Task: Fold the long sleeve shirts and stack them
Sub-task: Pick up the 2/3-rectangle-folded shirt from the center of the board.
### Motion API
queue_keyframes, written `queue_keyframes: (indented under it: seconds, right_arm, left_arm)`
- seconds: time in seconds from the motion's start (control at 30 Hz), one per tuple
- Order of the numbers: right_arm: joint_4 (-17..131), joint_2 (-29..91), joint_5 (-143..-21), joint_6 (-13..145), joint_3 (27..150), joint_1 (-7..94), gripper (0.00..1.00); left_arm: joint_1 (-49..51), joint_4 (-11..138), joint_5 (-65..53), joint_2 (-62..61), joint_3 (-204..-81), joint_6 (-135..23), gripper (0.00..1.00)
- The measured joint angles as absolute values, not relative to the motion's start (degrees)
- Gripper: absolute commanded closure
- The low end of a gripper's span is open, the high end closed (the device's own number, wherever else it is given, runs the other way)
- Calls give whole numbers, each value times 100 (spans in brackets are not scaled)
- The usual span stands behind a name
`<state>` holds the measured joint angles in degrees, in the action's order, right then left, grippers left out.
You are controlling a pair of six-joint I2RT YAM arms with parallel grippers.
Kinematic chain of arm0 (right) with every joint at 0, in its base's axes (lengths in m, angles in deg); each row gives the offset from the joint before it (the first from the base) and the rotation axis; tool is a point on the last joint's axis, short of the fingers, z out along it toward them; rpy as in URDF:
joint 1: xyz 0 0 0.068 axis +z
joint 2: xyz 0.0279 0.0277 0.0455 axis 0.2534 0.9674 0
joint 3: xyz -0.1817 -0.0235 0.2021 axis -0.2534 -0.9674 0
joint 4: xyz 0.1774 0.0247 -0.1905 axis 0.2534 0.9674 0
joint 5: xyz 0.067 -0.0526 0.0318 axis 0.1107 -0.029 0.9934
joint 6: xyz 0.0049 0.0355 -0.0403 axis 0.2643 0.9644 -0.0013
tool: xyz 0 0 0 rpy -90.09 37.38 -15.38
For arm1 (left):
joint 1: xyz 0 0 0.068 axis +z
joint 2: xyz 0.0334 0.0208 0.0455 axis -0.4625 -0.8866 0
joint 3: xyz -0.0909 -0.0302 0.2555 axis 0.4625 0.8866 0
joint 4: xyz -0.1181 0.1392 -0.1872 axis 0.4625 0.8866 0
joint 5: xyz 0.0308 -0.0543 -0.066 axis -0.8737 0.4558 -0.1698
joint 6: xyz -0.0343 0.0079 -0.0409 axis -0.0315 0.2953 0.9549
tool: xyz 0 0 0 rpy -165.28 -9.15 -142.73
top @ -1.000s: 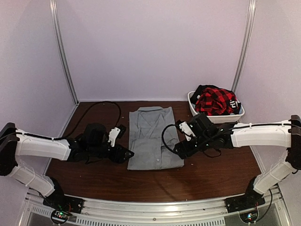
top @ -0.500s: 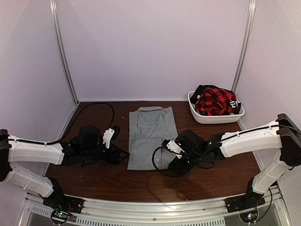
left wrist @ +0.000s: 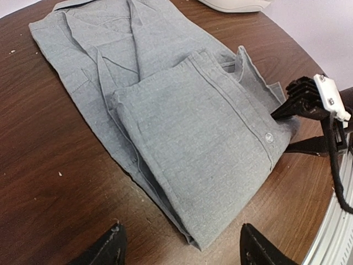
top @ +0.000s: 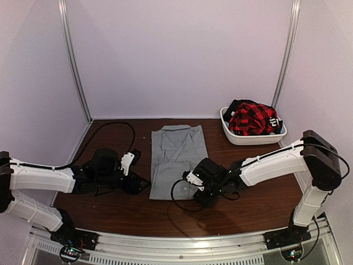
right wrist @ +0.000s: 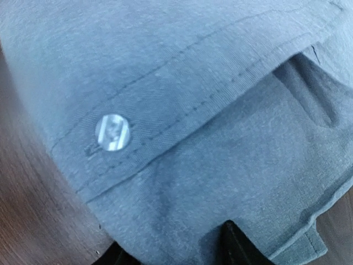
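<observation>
A light-grey button-up long sleeve shirt (top: 177, 159) lies folded on the brown table, collar at the far end. In the left wrist view the shirt (left wrist: 187, 138) fills the middle. My left gripper (left wrist: 182, 254) is open and empty, its fingertips (left wrist: 105, 251) above the table just off the shirt's left edge without touching it. My right gripper (top: 197, 186) is at the shirt's near right corner. Its jaws stand apart around the cloth edge, also seen in the left wrist view (left wrist: 300, 118). The right wrist view shows cloth close up with a button (right wrist: 112, 132).
A white basket (top: 227, 131) at the back right holds a red-and-black plaid shirt (top: 252, 119) and dark cloth. A black cable (top: 110, 125) loops on the table's left. Another cable (top: 177, 197) hangs by the right gripper. Metal frame posts stand at the back corners.
My right gripper has moved left and toward the near edge, from the shirt's right side to its near right corner. My left gripper has drawn back slightly to the left.
</observation>
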<state>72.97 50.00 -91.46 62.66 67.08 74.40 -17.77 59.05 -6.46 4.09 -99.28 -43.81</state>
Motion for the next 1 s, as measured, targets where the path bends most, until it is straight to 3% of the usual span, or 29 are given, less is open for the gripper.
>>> queue_keyframes:
  seconds: [0.17,0.33,0.87,1.0]
  right_arm:
    - [7315,5032,-9262,6309,6715,7558,86]
    - [7406,4759,-9048,6532,6487,7746,100]
    - [8158,3236,-6613,7280,6009,7958,100]
    - [8263,3115,-6250,7308,6004,7958,100]
  left_arm:
    - [-1827,5771,-556,763,-9841,-4486,30]
    - [-2243,5264,-497,1187,-9524,-4882,30]
    - [-4111,4711,-630,162,-9432,-7732,28]
    - [-4184,4737,-799,-244,-9670,-8235,44]
